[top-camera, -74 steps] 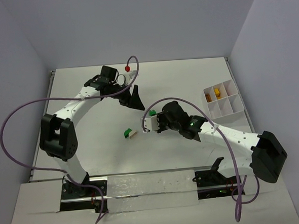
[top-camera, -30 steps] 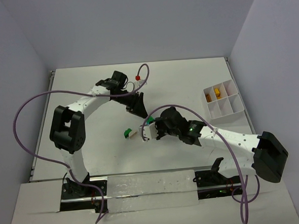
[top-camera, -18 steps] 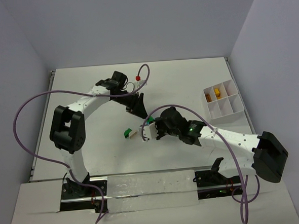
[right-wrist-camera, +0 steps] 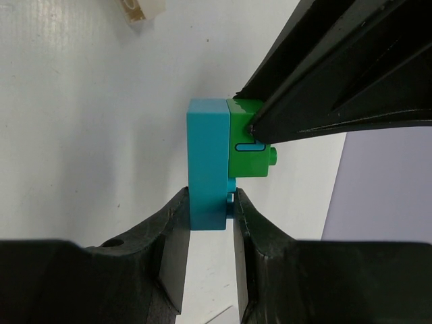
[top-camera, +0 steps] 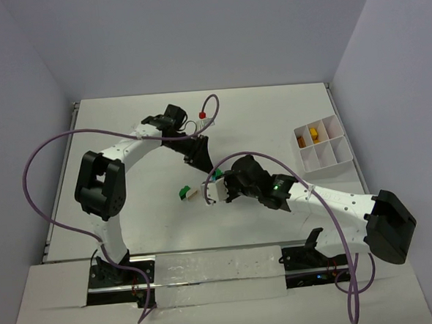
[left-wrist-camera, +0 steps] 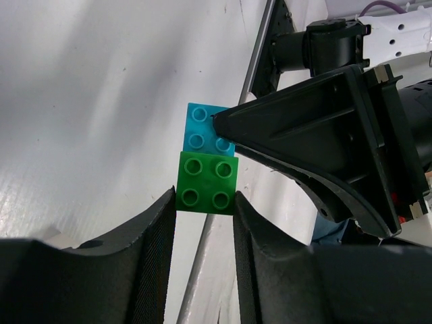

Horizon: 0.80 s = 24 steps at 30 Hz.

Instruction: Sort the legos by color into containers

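A green lego (left-wrist-camera: 208, 182) is stuck to a teal lego (left-wrist-camera: 204, 128), and the pair hangs above the table between both arms. My left gripper (left-wrist-camera: 204, 197) is shut on the green lego, its pads against the brick's two sides. The right wrist view shows my right gripper (right-wrist-camera: 210, 197) shut on the teal lego (right-wrist-camera: 207, 162), the green lego (right-wrist-camera: 248, 155) jutting from its side. From above, the joined pair (top-camera: 219, 175) is near mid-table. The white container tray (top-camera: 338, 154) stands at the right, holding a yellow lego (top-camera: 313, 133) and an orange lego (top-camera: 300, 138).
A loose green lego (top-camera: 182, 193) lies beside a whitish lego (top-camera: 193, 193), just left of the grippers. A red part of the left arm sits toward the back, next to its purple cable (top-camera: 214, 103). Grey walls enclose the table.
The left gripper's fingers have closed onto the green lego. Both arms stay almost where they were, the right one still holding the teal lego.
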Each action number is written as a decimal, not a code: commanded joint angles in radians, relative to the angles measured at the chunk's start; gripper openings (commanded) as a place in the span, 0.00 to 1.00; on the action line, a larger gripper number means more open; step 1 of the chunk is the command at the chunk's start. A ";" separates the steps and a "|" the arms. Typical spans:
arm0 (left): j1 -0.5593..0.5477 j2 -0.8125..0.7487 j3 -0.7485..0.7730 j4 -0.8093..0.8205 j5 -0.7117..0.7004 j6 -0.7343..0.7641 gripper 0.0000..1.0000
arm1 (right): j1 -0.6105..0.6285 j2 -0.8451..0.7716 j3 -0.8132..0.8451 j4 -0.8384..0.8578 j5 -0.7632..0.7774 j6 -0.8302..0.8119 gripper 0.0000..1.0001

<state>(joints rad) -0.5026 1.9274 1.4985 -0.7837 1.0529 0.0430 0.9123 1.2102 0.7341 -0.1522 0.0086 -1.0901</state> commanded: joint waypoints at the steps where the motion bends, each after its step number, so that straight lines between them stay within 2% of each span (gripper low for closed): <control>1: -0.003 0.004 0.058 0.003 0.021 0.009 0.15 | 0.024 -0.030 0.015 0.016 -0.010 -0.001 0.00; 5: 0.003 -0.001 0.074 0.007 0.013 0.001 0.00 | 0.031 -0.043 0.003 -0.002 -0.017 -0.010 0.00; 19: 0.149 -0.090 -0.004 0.250 -0.009 -0.212 0.00 | 0.071 -0.089 -0.048 -0.032 -0.030 -0.034 0.00; 24: 0.194 -0.135 -0.007 0.285 -0.116 -0.231 0.00 | 0.027 -0.089 0.010 -0.138 0.037 0.081 0.00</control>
<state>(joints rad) -0.3352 1.8750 1.4985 -0.5870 1.0101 -0.1497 0.9762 1.1542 0.6948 -0.2072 -0.0027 -1.0972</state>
